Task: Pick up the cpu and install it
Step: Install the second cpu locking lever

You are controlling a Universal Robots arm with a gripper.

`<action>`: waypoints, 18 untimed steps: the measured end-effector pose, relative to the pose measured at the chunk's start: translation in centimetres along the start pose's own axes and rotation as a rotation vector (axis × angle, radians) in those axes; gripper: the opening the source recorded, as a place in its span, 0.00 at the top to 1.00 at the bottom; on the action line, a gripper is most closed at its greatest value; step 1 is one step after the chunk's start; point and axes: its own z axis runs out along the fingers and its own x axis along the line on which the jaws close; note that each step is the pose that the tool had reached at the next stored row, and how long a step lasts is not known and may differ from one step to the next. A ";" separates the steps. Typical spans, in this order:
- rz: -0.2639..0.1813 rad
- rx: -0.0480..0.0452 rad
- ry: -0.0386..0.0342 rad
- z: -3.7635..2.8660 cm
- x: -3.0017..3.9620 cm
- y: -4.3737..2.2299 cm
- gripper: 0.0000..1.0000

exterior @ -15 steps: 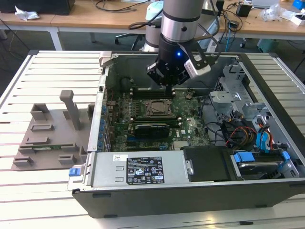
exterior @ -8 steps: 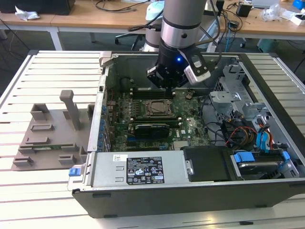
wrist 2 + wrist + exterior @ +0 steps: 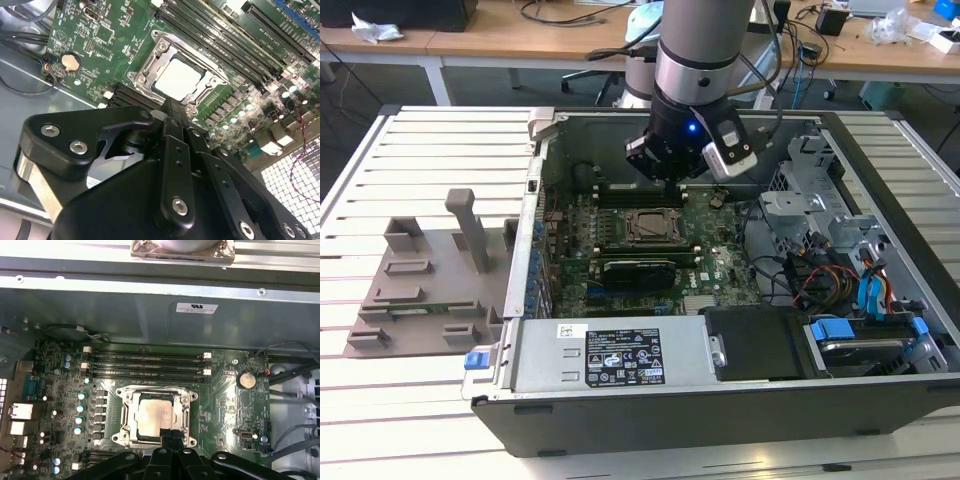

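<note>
- Slatted white table (image 3: 420, 160) carries an open computer case (image 3: 600, 289), desks and cables behind at the frame's top.
- Silvery cpu (image 3: 155, 418) (image 3: 177, 78) lies flat inside the metal socket frame (image 3: 125, 412) on the green motherboard (image 3: 230, 405), centre of the exterior view.
- Gripper (image 3: 169, 434) hangs just above the socket's edge, fingers (image 3: 176, 116) pressed together, holding nothing.
- Memory slots (image 3: 145, 360) run beside the socket.

Even overhead room light — the cpu (image 3: 178, 78) glares near-white in the second wrist view; close arm parts blur softly.
</note>
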 end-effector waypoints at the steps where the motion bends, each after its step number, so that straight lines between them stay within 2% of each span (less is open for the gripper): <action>1: 0.000 0.0000 0.0000 0.02 0.00 -0.01 0.89; 11: 0.000 -0.0001 0.0000 0.49 0.05 -0.09 0.89; 14: 0.000 0.0000 0.0000 0.89 0.12 -0.17 0.89; 18: 0.000 0.0000 0.0001 1.44 0.41 -0.61 0.89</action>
